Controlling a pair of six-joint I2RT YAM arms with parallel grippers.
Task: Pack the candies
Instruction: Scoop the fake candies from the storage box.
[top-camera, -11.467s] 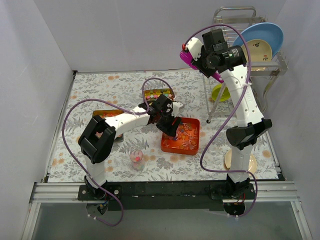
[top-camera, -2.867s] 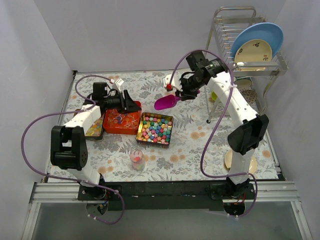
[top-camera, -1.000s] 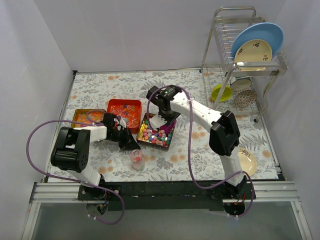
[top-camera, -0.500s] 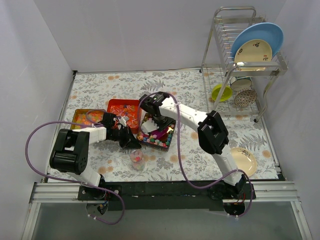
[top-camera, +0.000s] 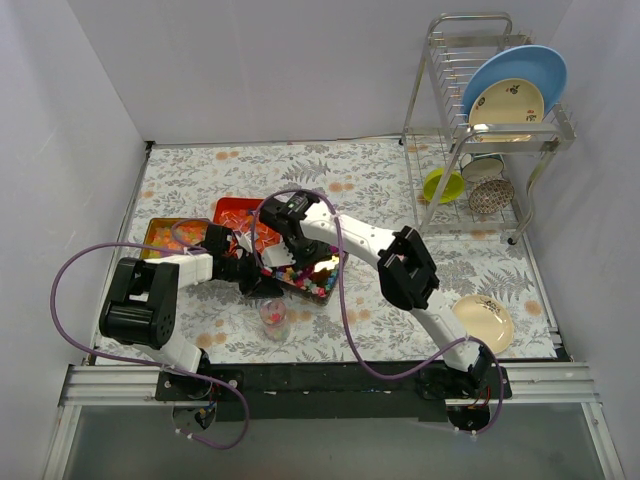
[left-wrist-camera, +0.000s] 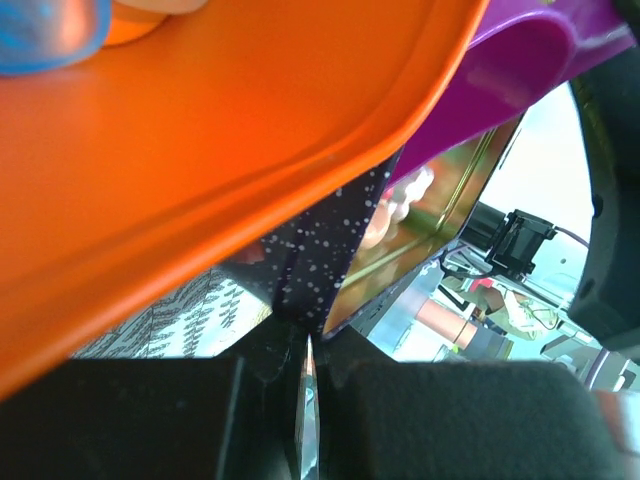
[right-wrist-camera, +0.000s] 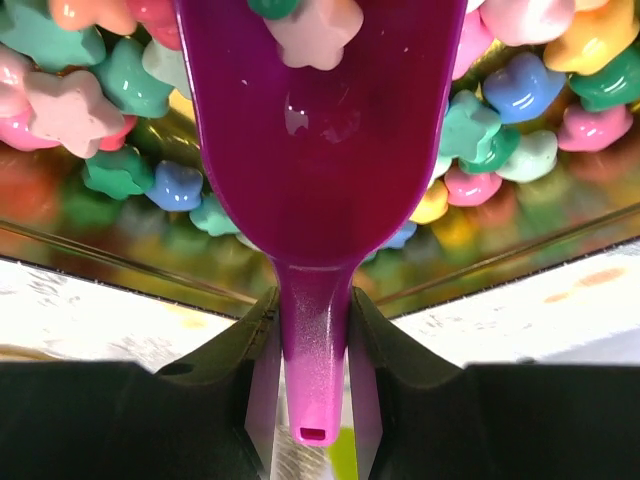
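Observation:
Pastel star-shaped candies (top-camera: 318, 272) (right-wrist-camera: 510, 90) fill a square tin (top-camera: 341, 262) (right-wrist-camera: 500, 262) at mid-table. My right gripper (top-camera: 293, 238) (right-wrist-camera: 312, 310) is shut on the handle of the purple scoop (top-camera: 322, 263) (right-wrist-camera: 320, 130). The scoop's bowl lies among the candies, with two of them at its front. My left gripper (top-camera: 262, 283) (left-wrist-camera: 305, 345) is shut at the tin's near-left corner, and a thin edge of the tin's wall (left-wrist-camera: 440, 215) shows between the pads. Clear-wrapped candies (top-camera: 250, 228) lie in the orange tray (top-camera: 235, 212) (left-wrist-camera: 200, 150) just left of the tin.
A small clear cup (top-camera: 273, 316) with a pink sweet stands just in front of the tin. A second tin (top-camera: 165, 238) lies at the left. The dish rack (top-camera: 490, 120) with plates and a green bowl (top-camera: 440, 185) fills the back right. A plate (top-camera: 485, 322) lies near the right arm's base.
My right arm has swung left and drawn the scoop across the tin through the candies. The left gripper has moved to the tin's corner.

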